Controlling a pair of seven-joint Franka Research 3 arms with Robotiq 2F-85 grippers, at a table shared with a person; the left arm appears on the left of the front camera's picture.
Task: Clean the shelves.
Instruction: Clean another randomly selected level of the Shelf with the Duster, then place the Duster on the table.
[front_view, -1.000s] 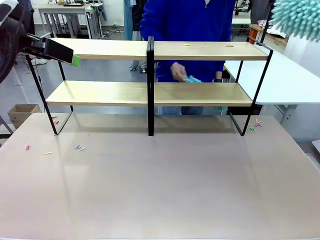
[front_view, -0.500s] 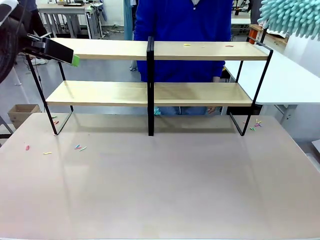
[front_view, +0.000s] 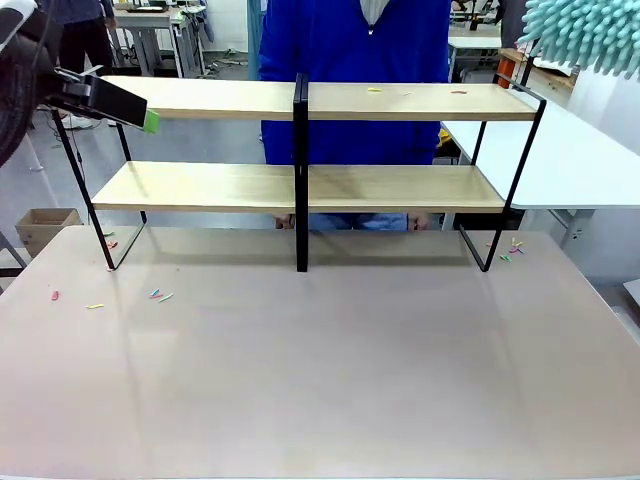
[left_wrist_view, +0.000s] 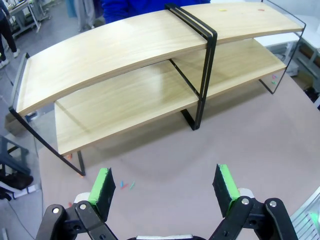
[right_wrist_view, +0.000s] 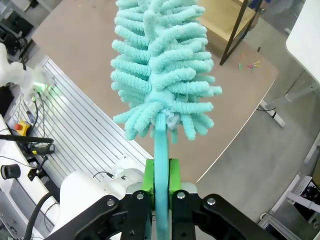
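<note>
Shelves (front_view: 300, 185) stand at the table's (front_view: 320, 380) 12 o'clock edge. Left gripper (left_wrist_view: 165, 187) hangs spread and empty at 10 o'clock; right gripper (right_wrist_view: 160, 187) pinches a teal duster (right_wrist_view: 160, 75) at 2 o'clock.

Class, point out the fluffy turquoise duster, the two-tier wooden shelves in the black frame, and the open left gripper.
Fluffy turquoise duster (right_wrist_view: 160, 70), right wrist view, head's middle.
Two-tier wooden shelves (front_view: 220, 186), front view, lower board.
Left gripper (left_wrist_view: 166, 186), left wrist view, between fingers.
</note>
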